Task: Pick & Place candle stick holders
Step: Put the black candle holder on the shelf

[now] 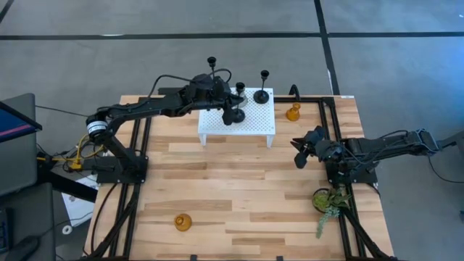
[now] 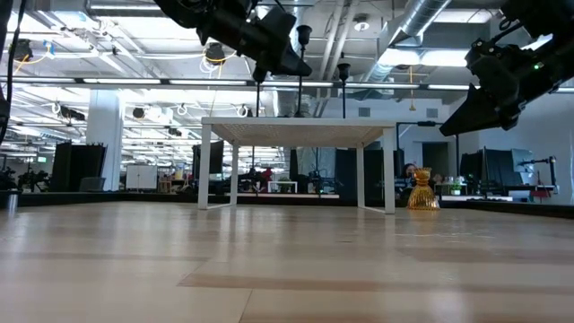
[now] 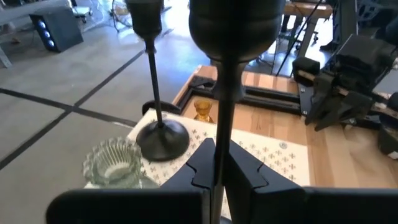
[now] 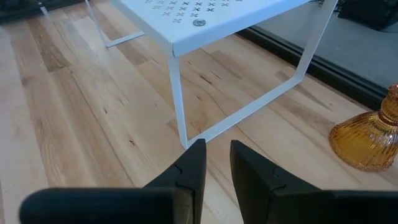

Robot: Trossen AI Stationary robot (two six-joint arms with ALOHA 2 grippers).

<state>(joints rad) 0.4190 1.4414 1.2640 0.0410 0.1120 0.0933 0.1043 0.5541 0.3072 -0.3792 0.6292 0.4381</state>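
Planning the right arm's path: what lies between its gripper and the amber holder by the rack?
Only bare table between the right gripper and amber holder, per the high view.

- The worktop (image 1: 239,188) is pale wooden planking, framed by dark rails along both sides.
- A white perforated stand (image 1: 255,125) on thin legs sits at the far middle of the worktop; the low view shows its flat top raised well above the wood (image 2: 296,130).
- A green plant sprig (image 1: 330,203) lies at the near right, against the right-hand rail.
- A dark monitor (image 1: 14,138) with a coloured screen edge stands off the worktop's left side.
- Grey floor (image 1: 145,18) crossed by dark lines lies beyond the far edge.
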